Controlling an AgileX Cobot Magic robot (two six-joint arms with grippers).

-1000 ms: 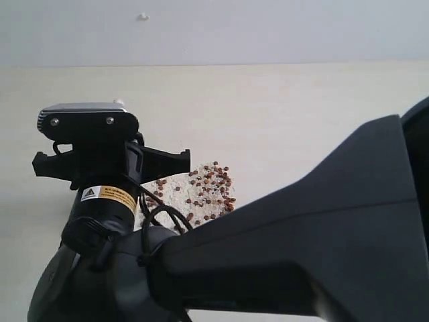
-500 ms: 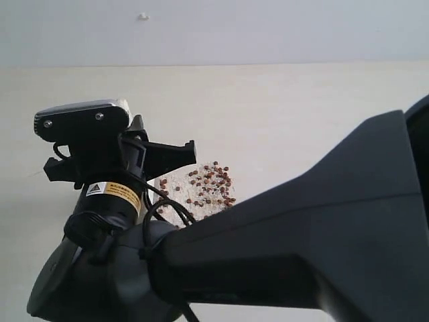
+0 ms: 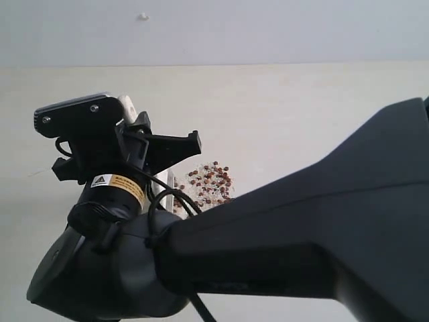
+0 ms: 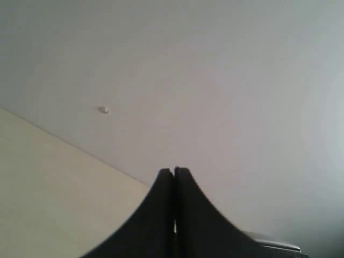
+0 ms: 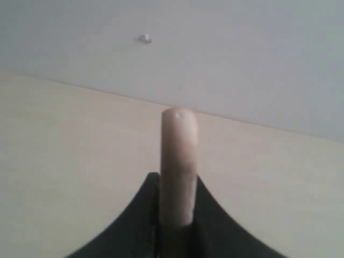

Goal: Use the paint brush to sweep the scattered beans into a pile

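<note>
The beans (image 3: 211, 182), small reddish-brown pellets with pale grains among them, lie bunched on the cream table just past my right arm (image 3: 301, 235). That arm reaches across to the left and hides the near side of the bunch. My right gripper (image 5: 177, 180) is shut on the paint brush (image 5: 179, 161), whose pale wooden handle sticks out between the jaws. A pale tip (image 3: 127, 105) beside the wrist camera looks like that handle's end. The bristles are partly hidden behind the arm. My left gripper (image 4: 173, 171) is shut on nothing and points at the wall.
The cream table (image 3: 301, 114) runs back to a grey wall (image 3: 268, 30) with a small white mark (image 3: 143, 16). My right arm and wrist fill the near half of the exterior view.
My right wrist has tilted and shifted a little to the right, towards the beans. The pale patch left of the beans is now mostly covered by the arm.
</note>
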